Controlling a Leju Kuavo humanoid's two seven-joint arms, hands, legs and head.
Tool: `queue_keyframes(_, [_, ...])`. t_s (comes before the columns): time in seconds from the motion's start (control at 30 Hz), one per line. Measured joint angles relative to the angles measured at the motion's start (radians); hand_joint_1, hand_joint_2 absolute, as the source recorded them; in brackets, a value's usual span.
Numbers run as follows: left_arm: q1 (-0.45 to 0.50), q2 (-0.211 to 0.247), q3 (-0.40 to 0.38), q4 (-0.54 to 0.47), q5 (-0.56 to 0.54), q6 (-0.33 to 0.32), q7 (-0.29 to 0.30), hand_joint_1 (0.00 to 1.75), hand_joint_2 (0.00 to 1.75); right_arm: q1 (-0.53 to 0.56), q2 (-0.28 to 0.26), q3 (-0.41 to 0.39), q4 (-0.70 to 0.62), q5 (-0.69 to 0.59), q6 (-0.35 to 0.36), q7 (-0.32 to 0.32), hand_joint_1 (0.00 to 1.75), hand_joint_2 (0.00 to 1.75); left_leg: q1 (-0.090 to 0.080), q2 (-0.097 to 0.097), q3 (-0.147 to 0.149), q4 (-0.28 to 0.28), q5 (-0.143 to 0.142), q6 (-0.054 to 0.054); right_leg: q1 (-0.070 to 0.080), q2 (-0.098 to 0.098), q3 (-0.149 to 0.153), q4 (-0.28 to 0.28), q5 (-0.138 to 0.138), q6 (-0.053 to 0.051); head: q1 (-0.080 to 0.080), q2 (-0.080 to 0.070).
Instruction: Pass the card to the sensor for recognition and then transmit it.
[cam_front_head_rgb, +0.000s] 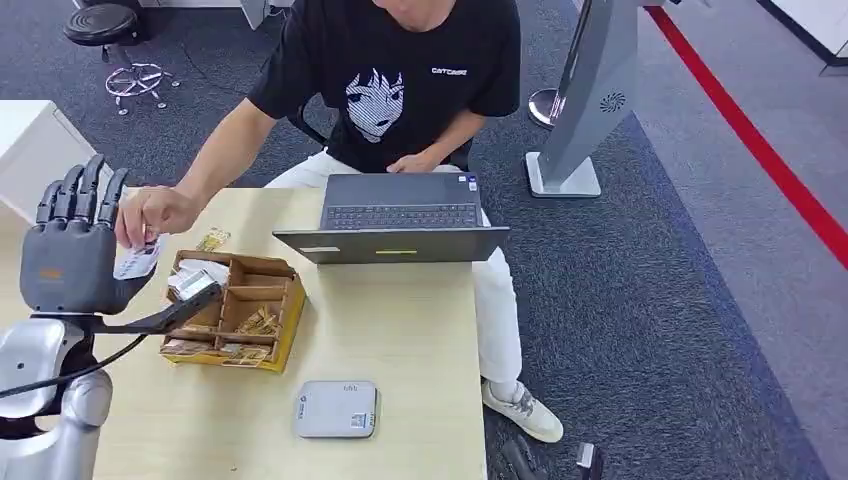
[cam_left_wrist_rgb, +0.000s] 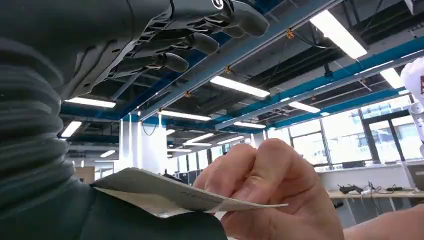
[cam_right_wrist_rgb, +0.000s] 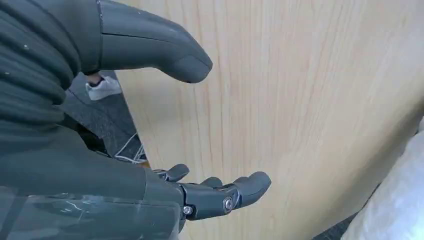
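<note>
Right now my left hand (cam_front_head_rgb: 72, 245) is raised at the near-left side of the tabletop (cam_front_head_rgb: 420, 320), fingers pointing up and spread apart. The card (cam_front_head_rgb: 138, 260) sits at its thumb side, and the person's hand (cam_front_head_rgb: 152, 212) has hold of the card from the other side — in the left wrist view the card (cam_left_wrist_rgb: 165, 192) lies flat with the person's fingers (cam_left_wrist_rgb: 265, 175) pinching its edge, while its near end rests against my thumb base. Whether my hand grips the card or merely supports it, I cannot tell.

My right hand (cam_right_wrist_rgb: 200, 135) hangs over bare wood, thumb and fingers apart, nothing between them.

On the tabletop, the grey sensor (cam_front_head_rgb: 336, 408) lies flat near the front edge, well apart from the card. A cardboard box (cam_front_head_rgb: 235, 310) with compartments stands between the sensor and my left hand — small yellowish packets in some of its sections. An open laptop (cam_front_head_rgb: 398, 215) sits at the far side in front of the seated person (cam_front_head_rgb: 400, 70).
</note>
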Motion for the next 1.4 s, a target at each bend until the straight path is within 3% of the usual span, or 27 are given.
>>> queue_keyframes(0.03, [0.000,0.000,0.000,0.000,-0.003,0.003,0.000,0.31,1.75,0.000,0.000,0.003,0.000,-0.002,-0.002,0.000,0.00,1.75,0.000,0.000,0.000,0.000,0.000,0.000,0.000,0.000,0.000,0.000,0.000,0.000,0.000,0.000])
queue_keyframes(0.07, [0.000,0.000,-0.001,0.000,-0.006,0.007,0.001,1.75,1.75,0.000,0.000,0.006,0.000,-0.005,-0.002,0.000,0.00,1.75,0.000,0.000,0.000,0.000,0.000,0.000,0.000,0.000,0.000,0.000,0.000,0.000,0.000,0.000])
queue_keyframes(0.8, [0.014,0.000,-0.001,-0.005,0.005,0.017,0.000,1.75,1.75,0.001,0.000,0.045,0.000,-0.030,-0.006,0.004,0.00,1.75,0.000,0.000,-0.001,0.000,0.000,0.000,0.000,0.000,0.000,0.000,0.000,0.000,0.000,0.000])
queue_keyframes(0.97, [0.062,-0.018,-0.001,-0.072,0.045,0.066,-0.045,1.75,1.75,0.004,0.000,0.051,0.000,-0.038,-0.014,-0.003,0.00,1.75,0.000,0.000,-0.001,0.000,0.000,0.000,0.000,0.000,0.000,0.000,0.000,0.000,0.000,0.000])
queue_keyframes(1.17, [0.106,-0.042,-0.007,-0.149,0.050,0.069,-0.055,1.75,1.75,0.009,0.000,0.055,-0.002,-0.050,-0.016,-0.005,0.00,1.75,0.000,0.000,-0.001,0.000,-0.001,0.000,0.000,0.000,-0.001,0.000,0.000,0.000,0.000,0.000])
queue_keyframes(1.27, [0.149,-0.056,-0.017,-0.194,0.112,0.099,-0.127,1.75,1.75,0.012,0.000,0.059,-0.003,-0.066,-0.018,-0.012,0.00,1.75,0.000,0.001,-0.001,0.000,-0.001,0.000,0.000,0.001,-0.001,0.000,0.000,0.000,-0.001,0.000])
queue_keyframes(1.33, [0.227,-0.077,-0.053,-0.245,0.167,0.130,-0.178,1.75,1.75,0.021,0.000,0.059,-0.010,-0.083,-0.017,-0.018,0.00,1.75,0.000,0.001,-0.001,0.000,-0.001,0.000,0.000,0.001,0.000,0.000,-0.001,0.000,-0.001,0.000])
queue_keyframes(1.4, [0.322,-0.107,-0.090,-0.274,0.313,0.148,-0.231,1.75,1.75,0.031,0.002,0.058,-0.019,-0.101,-0.016,-0.024,0.00,1.75,-0.001,0.002,-0.001,0.000,-0.004,0.001,0.000,0.001,0.000,-0.001,-0.002,0.001,-0.001,0.000])
